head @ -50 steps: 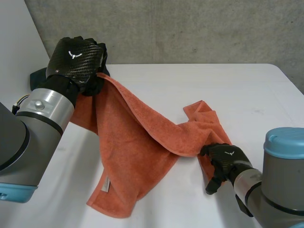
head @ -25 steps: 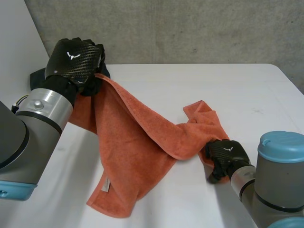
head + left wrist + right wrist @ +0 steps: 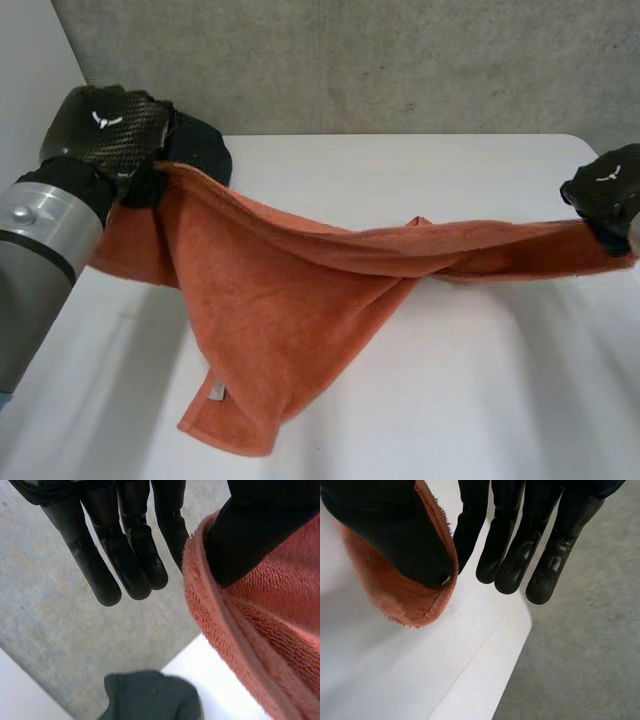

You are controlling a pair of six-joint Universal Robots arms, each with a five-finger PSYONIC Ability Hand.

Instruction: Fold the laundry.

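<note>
- The orange towel (image 3: 290, 290) spans the white table (image 3: 480, 400) from its far left corner to its right edge. The towel's upper edge runs as a slightly sagging line between the two hands.
- The left hand (image 3: 105, 125) is raised over the far left corner. It pinches the towel's hem between the thumb (image 3: 250, 535) and the nearest of its straight fingers (image 3: 130, 555).
- The right hand (image 3: 608, 185) is at the table's right edge, its fingertips mostly over the table. It pinches the towel's other end between the thumb and straight fingers (image 3: 520, 545), and the fuzzy end curls round the thumb.
- The towel's loose bulk drapes from the left hand toward the near edge. Its low corner, with a grey label (image 3: 213, 388), lies on the table.
- Bare table lies beyond the towel and across the near right area.
- A dark cloth (image 3: 205, 150) lies just behind the left hand, partly covered by the hand and the towel.
- The head view's edge cuts off the right hand.
- Whether the towel's middle touches the table cannot be told.
</note>
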